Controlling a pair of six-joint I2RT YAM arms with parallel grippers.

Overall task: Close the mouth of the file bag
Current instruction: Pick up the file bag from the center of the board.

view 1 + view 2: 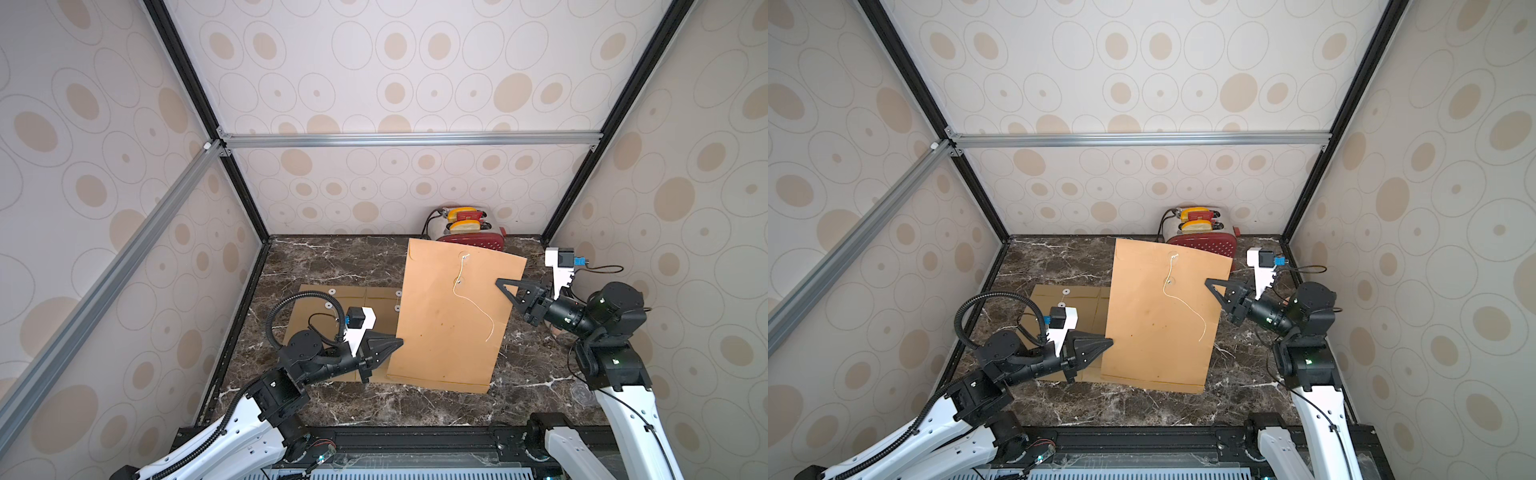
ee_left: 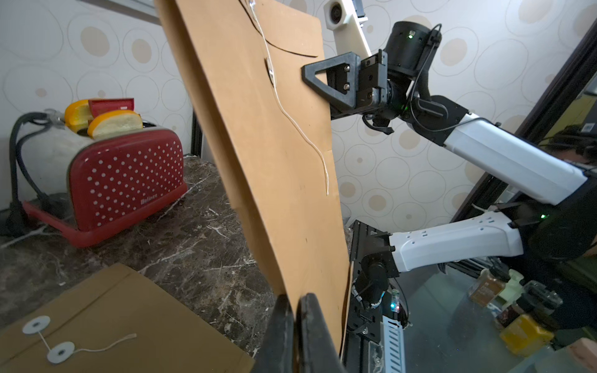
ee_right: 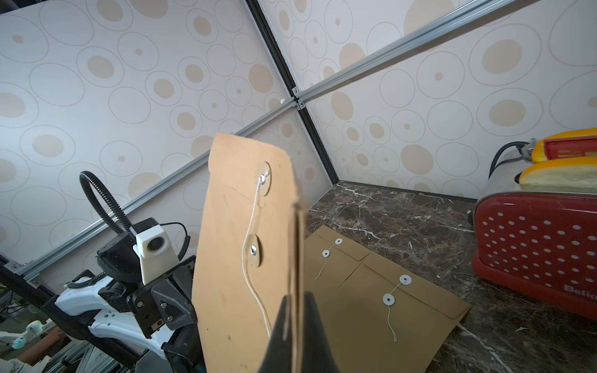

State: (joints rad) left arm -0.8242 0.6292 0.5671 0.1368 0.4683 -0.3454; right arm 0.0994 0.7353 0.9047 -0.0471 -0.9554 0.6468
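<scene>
A brown paper file bag [image 1: 449, 316] [image 1: 1158, 316] is held up off the marble table, tilted, with its flap end toward the back wall. The flap lies folded down. A white string [image 1: 473, 303] runs from the upper disc [image 3: 264, 178] past the lower disc [image 3: 253, 250] and hangs loose. My left gripper [image 1: 400, 341] [image 2: 295, 300] is opening around the bag's left edge near the bottom. My right gripper [image 1: 498, 282] [image 3: 295, 297] is shut on the bag's right edge near the flap.
Other file bags [image 1: 316, 307] [image 3: 381, 290] lie flat on the table [image 1: 332, 257] under and left of the raised one. A red dotted toaster [image 1: 469, 232] [image 2: 122, 181] with bread stands at the back wall. Patterned walls close in the left, back and right sides.
</scene>
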